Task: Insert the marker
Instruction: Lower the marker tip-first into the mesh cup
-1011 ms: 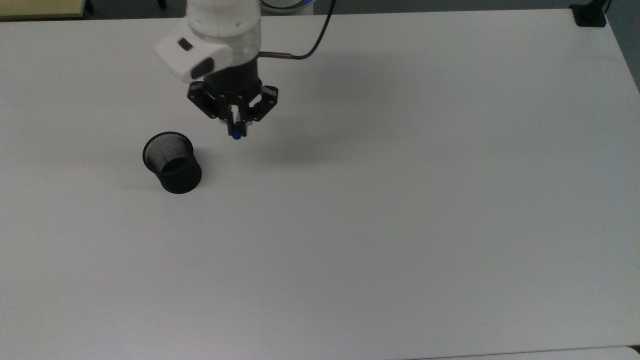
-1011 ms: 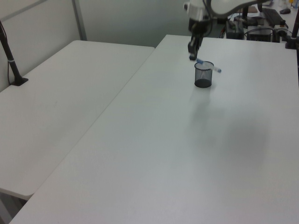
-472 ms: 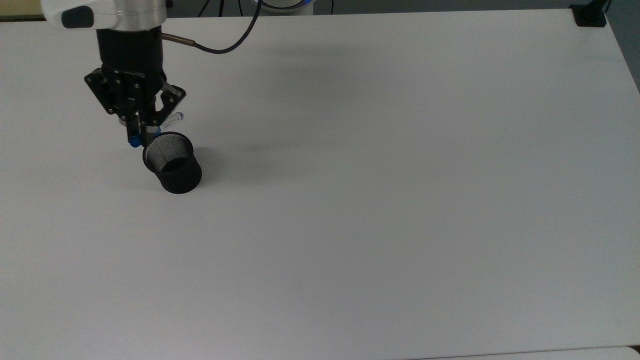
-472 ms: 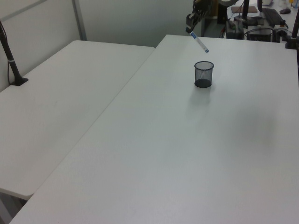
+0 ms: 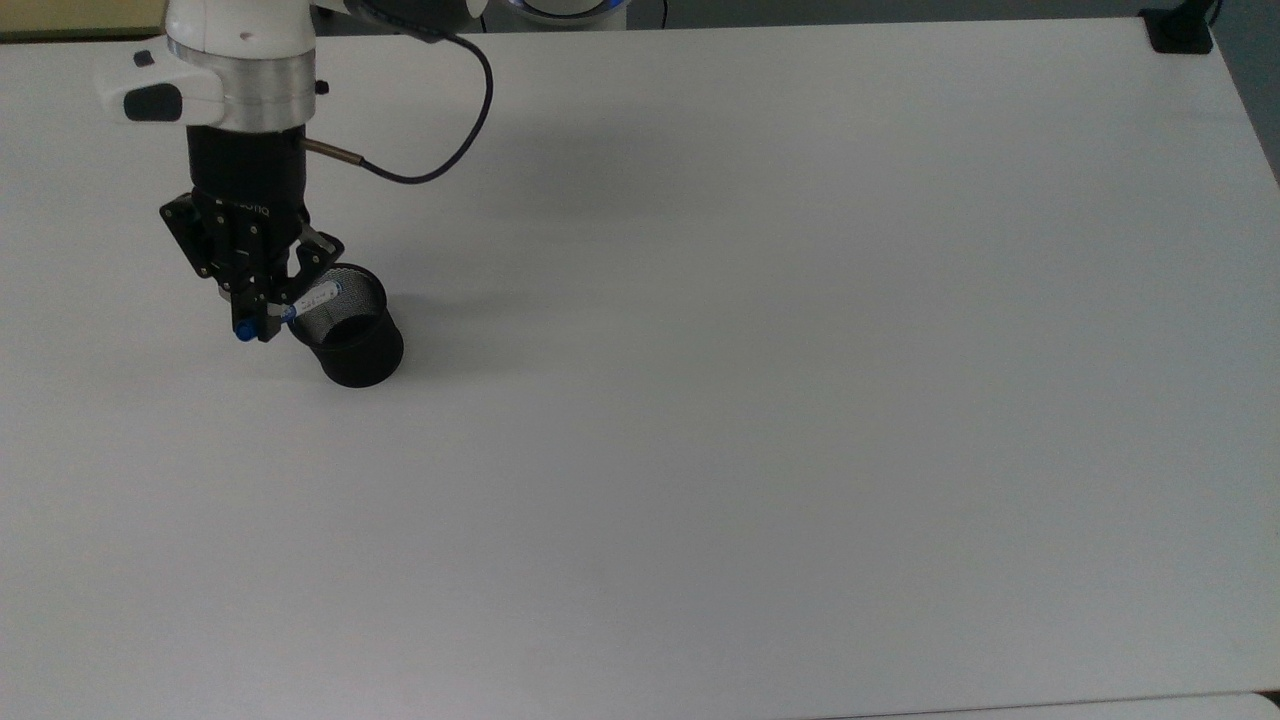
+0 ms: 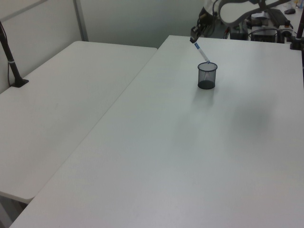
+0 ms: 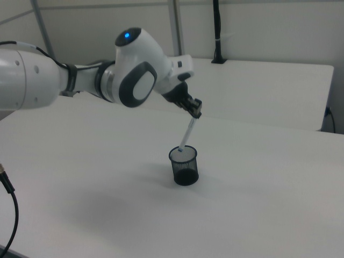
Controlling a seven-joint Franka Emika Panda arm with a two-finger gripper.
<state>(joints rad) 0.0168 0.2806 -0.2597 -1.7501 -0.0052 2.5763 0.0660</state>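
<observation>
The marker point(image 7: 187, 134) hangs tilted, its upper capped end pinched in the gripper point(image 7: 194, 110) and its lower end at the mouth of the black mesh cup point(image 7: 184, 165); it seems just to dip past the rim, though the right view leaves that unsure. In the top view the marker point(image 5: 305, 301) slants from the gripper point(image 5: 262, 318) toward the top view's right, over the cup point(image 5: 349, 327). Half a second ago it was held higher, clear above the cup; a second ago the gripper was well to the top view's right. The cup has not moved on the white table point(image 5: 760, 400). In the left view the marker point(image 6: 202, 52) slopes down to the cup point(image 6: 207, 75).
</observation>
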